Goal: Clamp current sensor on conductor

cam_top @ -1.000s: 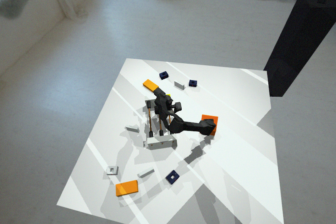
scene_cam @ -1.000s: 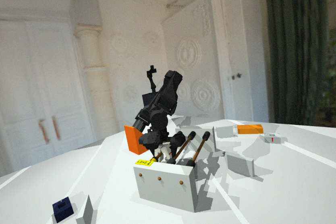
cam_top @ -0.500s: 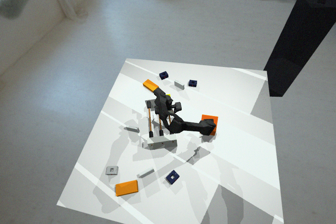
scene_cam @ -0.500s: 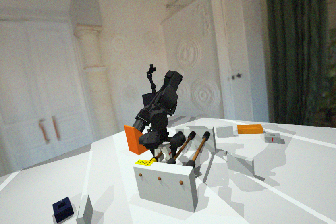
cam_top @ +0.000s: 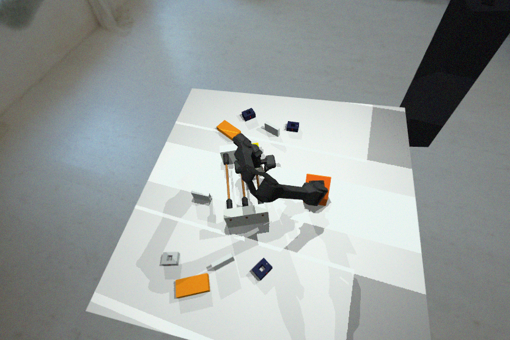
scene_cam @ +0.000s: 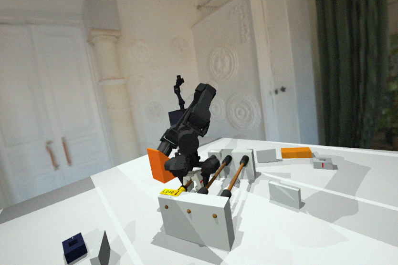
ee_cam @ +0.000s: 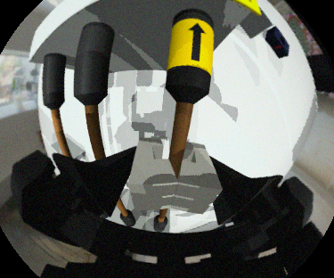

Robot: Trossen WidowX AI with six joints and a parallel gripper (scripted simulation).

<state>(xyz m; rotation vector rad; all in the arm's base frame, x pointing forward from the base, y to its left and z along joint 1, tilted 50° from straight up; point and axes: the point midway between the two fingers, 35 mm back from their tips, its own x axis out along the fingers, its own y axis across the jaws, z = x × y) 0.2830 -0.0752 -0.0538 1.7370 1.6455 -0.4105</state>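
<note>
The pale sensor [scene_cam: 191,177] [ee_cam: 175,184] sat at the LOAD conductor [ee_cam: 181,134], grasped between the 2 fingers of the gripper [scene_cam: 193,181] [ee_cam: 170,153]. The outer side beyond LOAD was open; a 2nd conductor [scene_cam: 215,177] [ee_cam: 94,134] ran close by the other (a tight edge). The arm [cam_top: 267,188] [scene_cam: 199,111] bent over the 3 conductors, fingers angled downward.

So the yellow tag [scene_cam: 169,192] on the end block [scene_cam: 195,217] says LOAD, with a black arrow printed next to the word. There's another black arrow on the yellow sleeve [ee_cam: 191,43] of one rod, and a little red arrow on the grey clamp [scene_cam: 323,163] out on the tabletop [scene_cam: 350,236]. No other writing I can make out.
</note>
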